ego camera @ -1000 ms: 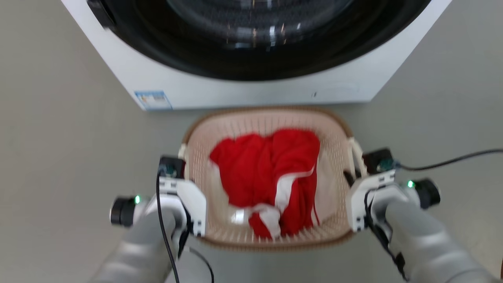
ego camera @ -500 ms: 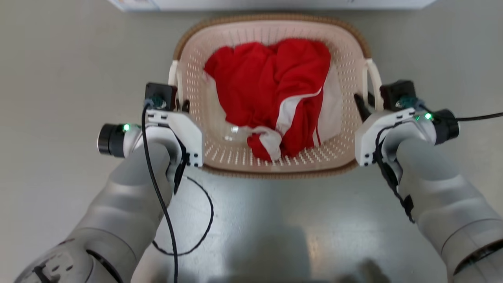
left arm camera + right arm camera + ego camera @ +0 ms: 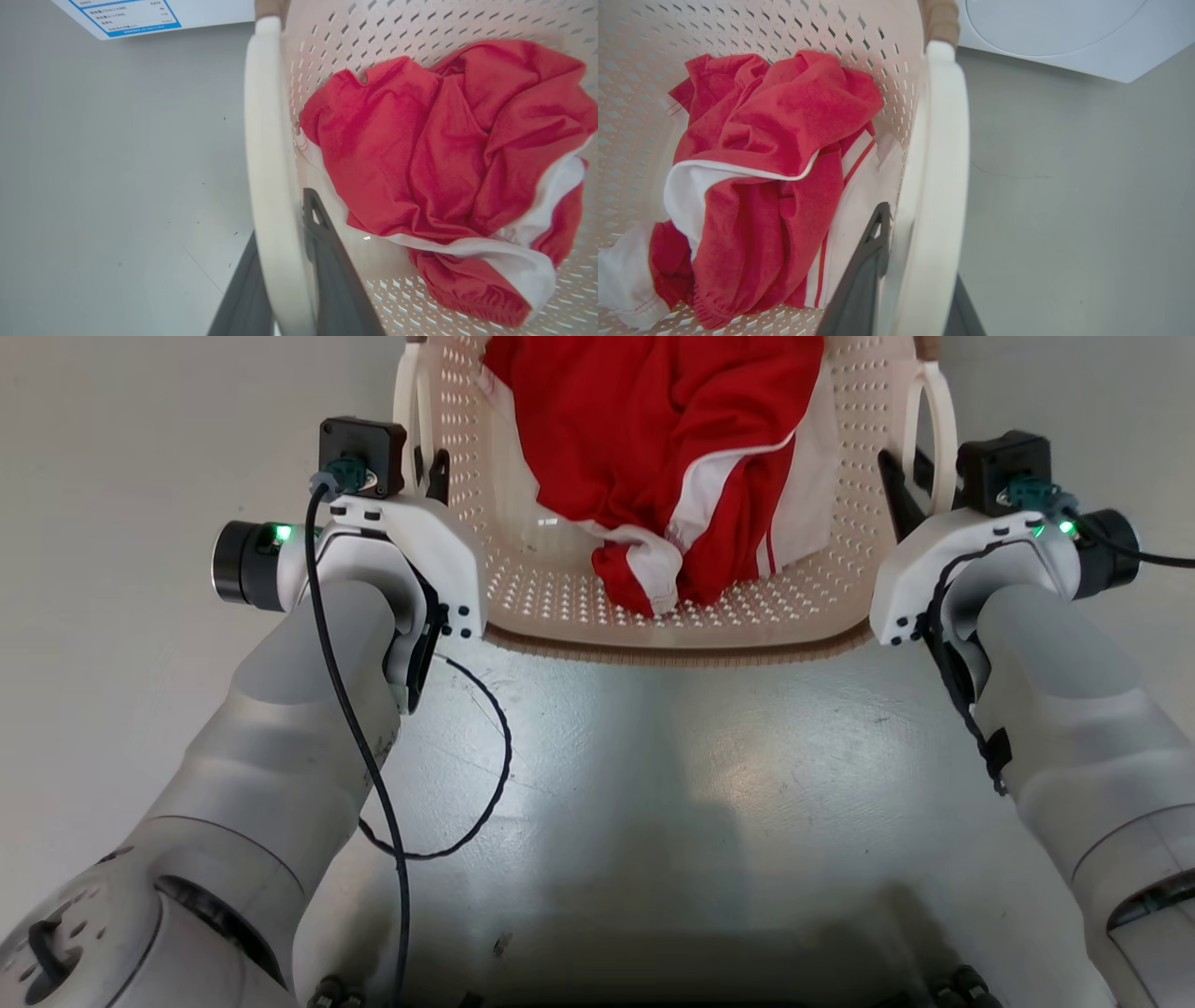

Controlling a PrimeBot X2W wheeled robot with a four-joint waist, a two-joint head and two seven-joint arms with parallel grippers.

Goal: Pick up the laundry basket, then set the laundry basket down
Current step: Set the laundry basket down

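Note:
The laundry basket [image 3: 747, 616], cream and perforated with a brown rim, sits at the top of the head view between my two arms. A red and white garment [image 3: 653, 420] lies bunched inside it. My left gripper [image 3: 425, 467] is shut on the basket's left white loop handle [image 3: 268, 140], one dark finger on each side of it. My right gripper [image 3: 910, 476] is shut the same way on the right loop handle [image 3: 938, 154]. In the wrist views the left gripper [image 3: 280, 219] and right gripper [image 3: 920, 247] straddle their handles. Whether the basket rests on the floor I cannot tell.
The washer's white front [image 3: 1064, 32] stands just beyond the basket, its blue-edged label [image 3: 131, 16] in the left wrist view. A black cable [image 3: 485, 784] loops over the grey floor by my left arm. My base's dark edge [image 3: 653, 989] lies along the bottom.
The head camera has tilted down: the washer has left the top edge and the basket now sits at the top, larger in view. Both grippers stay shut on the handles.

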